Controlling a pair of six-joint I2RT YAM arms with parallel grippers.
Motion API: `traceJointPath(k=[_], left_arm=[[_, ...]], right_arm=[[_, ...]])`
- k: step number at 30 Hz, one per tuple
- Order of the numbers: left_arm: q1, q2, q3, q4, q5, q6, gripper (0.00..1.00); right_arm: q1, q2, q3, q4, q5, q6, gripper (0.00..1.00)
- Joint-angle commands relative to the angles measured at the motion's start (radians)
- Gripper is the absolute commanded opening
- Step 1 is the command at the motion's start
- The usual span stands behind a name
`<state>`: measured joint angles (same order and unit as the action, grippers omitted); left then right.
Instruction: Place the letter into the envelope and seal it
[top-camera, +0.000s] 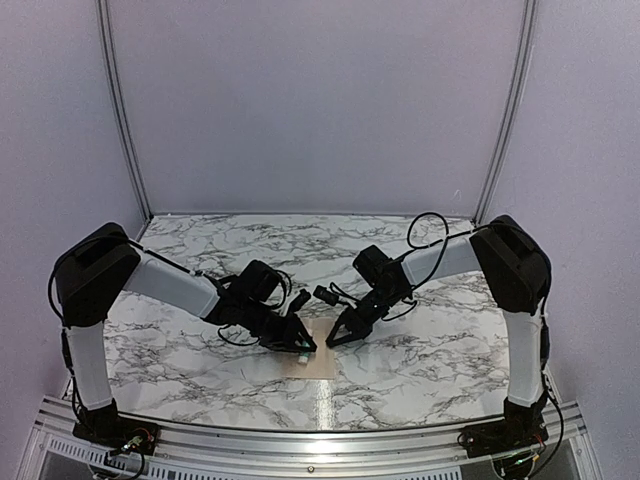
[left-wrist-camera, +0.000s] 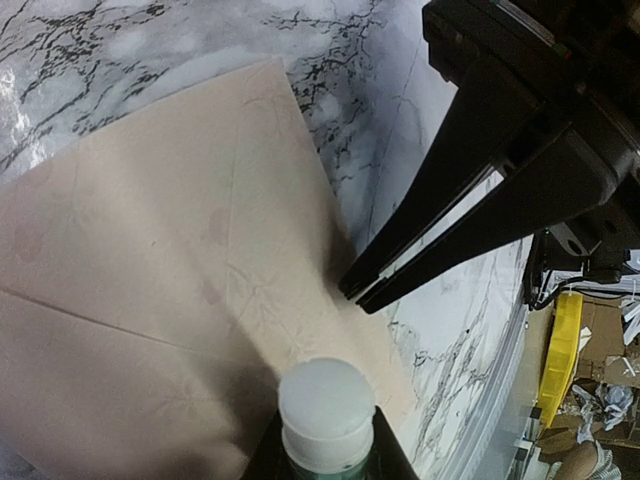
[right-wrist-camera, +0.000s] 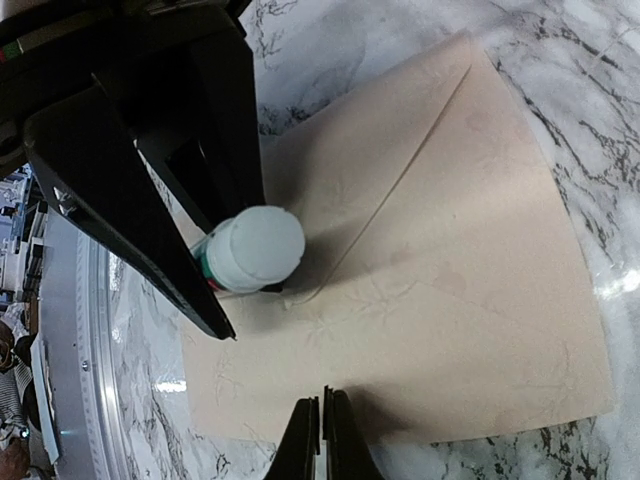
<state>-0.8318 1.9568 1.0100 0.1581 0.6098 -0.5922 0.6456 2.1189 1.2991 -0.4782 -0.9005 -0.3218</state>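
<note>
A white marble table (top-camera: 430, 350) with grey veins fills the overhead view, and two black-and-white arms lean in from either side. The left arm (top-camera: 170, 285) and the right arm (top-camera: 450, 258) meet near the table's middle. A pale cream envelope (top-camera: 320, 364) lies flat there, small and partly covered from above.

The wrist cameras show what the overhead view cannot. The right wrist view shows the envelope's diagonal fold lines converging near a glue stick (right-wrist-camera: 255, 248) with a white cap and a green body. The left gripper (top-camera: 300, 346) pinches the stick between its black fingers and holds it over the paper.

The left wrist view shows the right gripper (left-wrist-camera: 356, 292) with its fingers pressed together and nothing between them. Its tips are at the envelope's edge.
</note>
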Motion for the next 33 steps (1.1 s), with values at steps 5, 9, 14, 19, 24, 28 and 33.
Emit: traceJointPath(k=[5, 9, 14, 19, 24, 28, 33], left_arm=[[-0.005, 0.039, 0.022, -0.006, -0.02, 0.002, 0.0], [-0.004, 0.026, 0.022, -0.01, -0.023, 0.005, 0.0], [-0.005, -0.074, 0.036, -0.036, -0.062, 0.042, 0.0], [-0.001, -0.192, 0.141, -0.132, -0.139, 0.117, 0.0], [0.015, -0.253, 0.267, -0.231, -0.17, 0.173, 0.0], [0.028, -0.303, 0.34, -0.264, -0.234, 0.222, 0.0], [0.028, -0.375, 0.374, -0.207, -0.301, 0.237, 0.0]], right_arm=[[-0.01, 0.024, 0.015, -0.022, 0.021, -0.006, 0.04], [-0.012, 0.021, 0.017, -0.025, 0.017, -0.011, 0.04], [-0.045, -0.092, 0.056, -0.066, 0.012, -0.038, 0.07], [-0.108, -0.25, 0.136, -0.161, 0.008, -0.08, 0.14], [-0.164, -0.368, 0.289, -0.266, 0.115, -0.115, 0.23], [-0.187, -0.449, 0.372, -0.284, 0.184, -0.105, 0.34], [-0.189, -0.587, 0.348, -0.184, 0.279, -0.05, 0.77]])
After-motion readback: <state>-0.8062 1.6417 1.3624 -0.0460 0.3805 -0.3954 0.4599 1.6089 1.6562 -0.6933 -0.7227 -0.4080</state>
